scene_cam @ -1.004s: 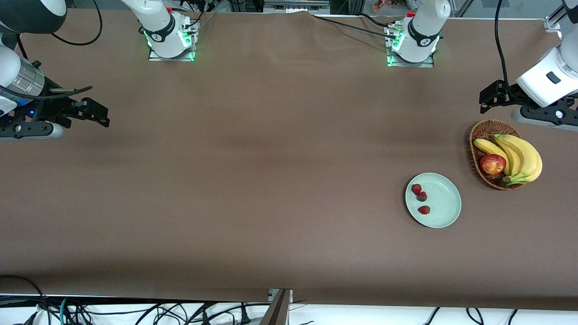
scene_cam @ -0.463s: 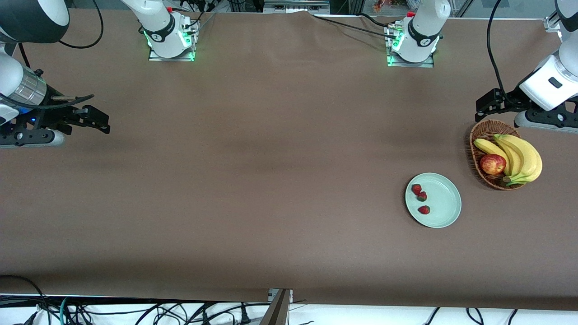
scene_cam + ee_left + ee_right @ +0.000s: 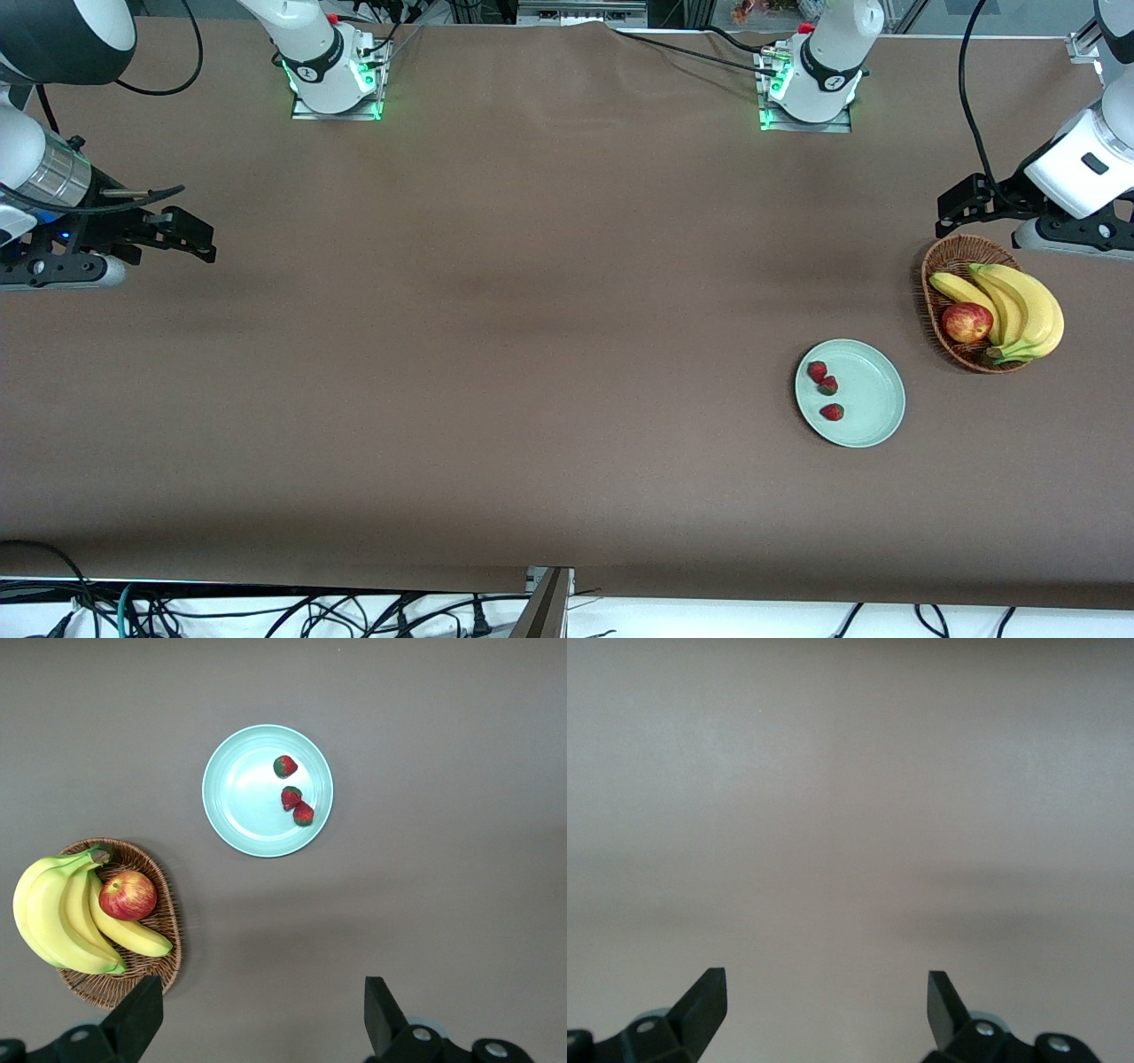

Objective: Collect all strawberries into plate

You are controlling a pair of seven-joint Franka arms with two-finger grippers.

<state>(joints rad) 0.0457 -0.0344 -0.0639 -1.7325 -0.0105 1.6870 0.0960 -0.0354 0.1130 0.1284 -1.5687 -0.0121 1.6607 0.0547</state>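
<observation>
Jaws released on both: left gripper [image 3: 957,202] over the desk by the wicker basket [image 3: 939,266], right gripper [image 3: 190,235] waiting well apart. All three small red strawberries [image 3: 827,386] lie in the pale mint-green round plate [image 3: 873,394], nearer the left arm.

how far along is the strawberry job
Looks done: all three strawberries lie on the plate, none on the table or in the basket. Nothing in hand: the left gripper hangs open by the basket, the right gripper waits open at its end. Nothing left.
</observation>
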